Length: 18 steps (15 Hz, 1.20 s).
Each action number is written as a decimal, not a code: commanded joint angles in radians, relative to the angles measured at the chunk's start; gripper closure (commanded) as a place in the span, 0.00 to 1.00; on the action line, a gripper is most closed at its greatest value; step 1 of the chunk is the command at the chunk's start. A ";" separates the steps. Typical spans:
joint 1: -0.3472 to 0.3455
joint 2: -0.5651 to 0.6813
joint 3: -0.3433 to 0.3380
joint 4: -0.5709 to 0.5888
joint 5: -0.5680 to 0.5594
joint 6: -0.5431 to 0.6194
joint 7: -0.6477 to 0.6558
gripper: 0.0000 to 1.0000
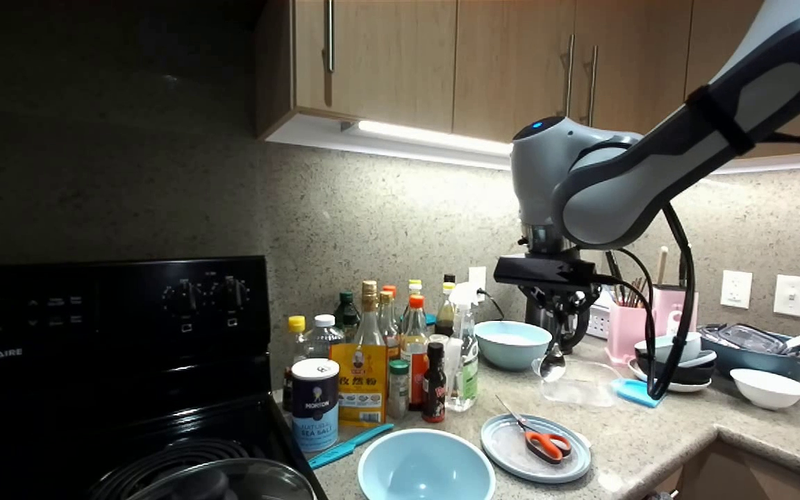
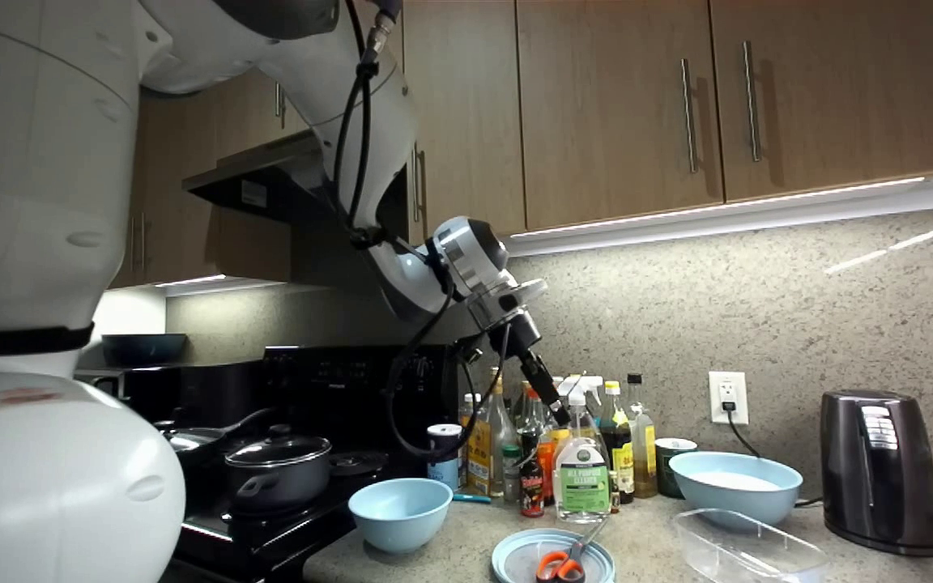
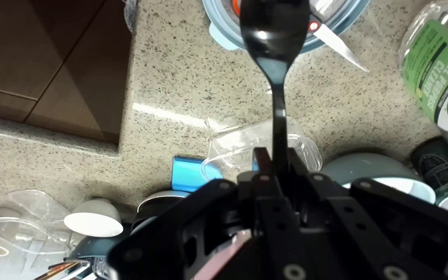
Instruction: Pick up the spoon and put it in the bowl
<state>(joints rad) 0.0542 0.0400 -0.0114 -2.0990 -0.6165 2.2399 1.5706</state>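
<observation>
My gripper (image 3: pixel 277 157) is shut on the handle of a metal spoon (image 3: pixel 274 37) in the wrist view. In an exterior view the gripper (image 1: pixel 558 305) is raised above the counter and the spoon (image 1: pixel 553 366) hangs head down. In an exterior view the gripper (image 2: pixel 557 411) shows in front of the bottles, and the spoon is hard to make out. A light blue bowl (image 1: pixel 426 469) stands near the stove; it also shows at the counter's left (image 2: pixel 400 514). A second light blue bowl (image 1: pixel 513 351) stands at the back, also seen in an exterior view (image 2: pixel 734 494) and the wrist view (image 3: pixel 368 169).
Orange-handled scissors (image 1: pixel 546 444) lie on a round blue lid (image 1: pixel 573 476). A spray bottle (image 2: pixel 584 486) and several bottles stand by the wall. A clear container (image 2: pixel 750 546) sits near a dark kettle (image 2: pixel 879 474). A salt canister (image 1: pixel 315 406) stands near the stove.
</observation>
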 commanded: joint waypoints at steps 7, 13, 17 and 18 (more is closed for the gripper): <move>-0.054 0.129 -0.087 0.186 0.106 -0.055 -0.008 0.88; -0.063 0.189 -0.108 0.258 0.119 -0.092 0.008 0.95; -0.081 0.256 -0.153 0.340 0.128 -0.156 0.025 0.95; -0.084 0.271 -0.164 0.359 0.131 -0.167 0.027 0.95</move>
<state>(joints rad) -0.0153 0.2602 -0.1547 -1.8096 -0.5094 2.1204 1.5818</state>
